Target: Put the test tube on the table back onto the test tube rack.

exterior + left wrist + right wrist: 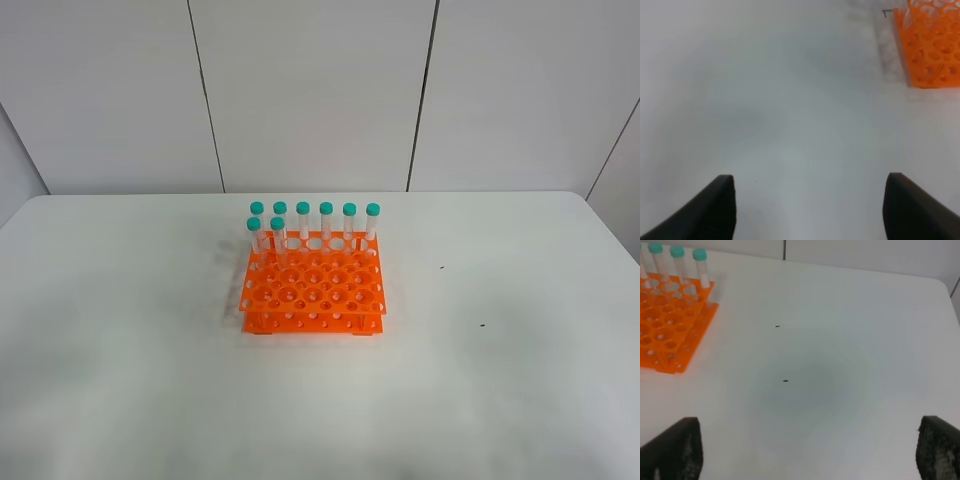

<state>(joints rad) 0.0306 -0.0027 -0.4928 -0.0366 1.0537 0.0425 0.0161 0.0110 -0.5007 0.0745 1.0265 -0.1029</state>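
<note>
The orange test tube rack (313, 292) stands in the middle of the white table (120, 350). Several teal-capped test tubes (326, 222) stand upright in its two back rows. I see no test tube lying on the table in any view. Neither gripper shows in the exterior high view. My left gripper (810, 210) is open and empty over bare table, with a corner of the rack (932, 45) ahead of it. My right gripper (807, 455) is open and empty over bare table, with the rack (670, 325) and three of its tubes (700, 265) off to one side.
A few tiny dark specks (441, 267) lie on the table right of the rack, and two show in the right wrist view (785, 380). White wall panels (310, 90) stand behind the table's far edge.
</note>
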